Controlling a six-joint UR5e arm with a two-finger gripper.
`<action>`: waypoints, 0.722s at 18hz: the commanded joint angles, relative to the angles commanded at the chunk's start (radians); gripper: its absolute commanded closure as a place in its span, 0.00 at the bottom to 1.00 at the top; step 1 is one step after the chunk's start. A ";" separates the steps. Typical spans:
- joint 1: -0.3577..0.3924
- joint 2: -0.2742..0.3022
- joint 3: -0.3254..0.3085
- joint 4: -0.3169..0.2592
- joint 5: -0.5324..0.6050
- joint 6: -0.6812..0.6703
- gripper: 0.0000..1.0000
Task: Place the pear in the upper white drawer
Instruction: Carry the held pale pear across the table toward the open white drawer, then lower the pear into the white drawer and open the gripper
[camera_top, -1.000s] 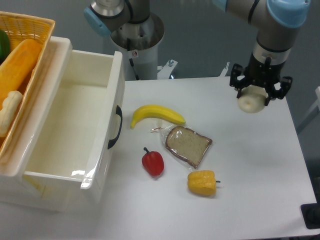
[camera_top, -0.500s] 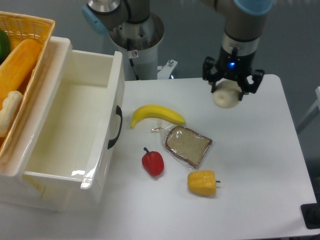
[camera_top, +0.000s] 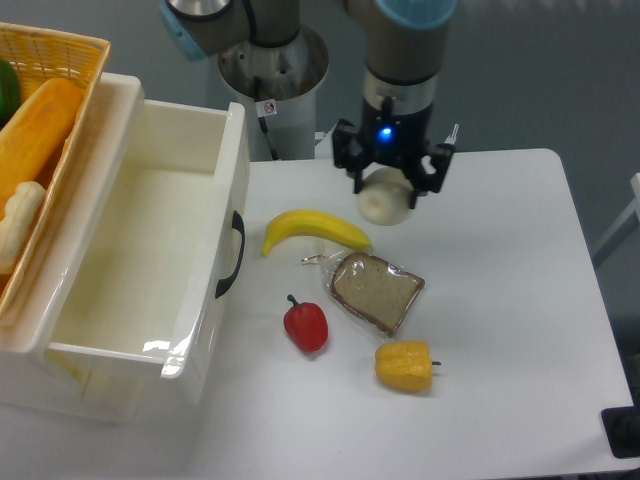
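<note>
One tool (camera_top: 391, 190) clamped on pear (camera_top: 383, 203), held above table near banana (camera_top: 314, 230).

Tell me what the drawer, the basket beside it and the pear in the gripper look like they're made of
The upper white drawer looks like glossy cream plastic: its walls catch bright highlights, and the handle is black. The basket seems woven yellow wicker, with a visible weave pattern. The pear, held in the gripper, appears to be smooth, matte pale plastic, though that is harder to tell.
</note>
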 joint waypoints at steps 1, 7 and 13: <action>-0.014 0.006 -0.005 0.000 -0.005 -0.008 0.90; -0.083 0.066 -0.018 0.000 -0.050 -0.100 0.90; -0.138 0.100 -0.015 0.002 -0.141 -0.173 0.89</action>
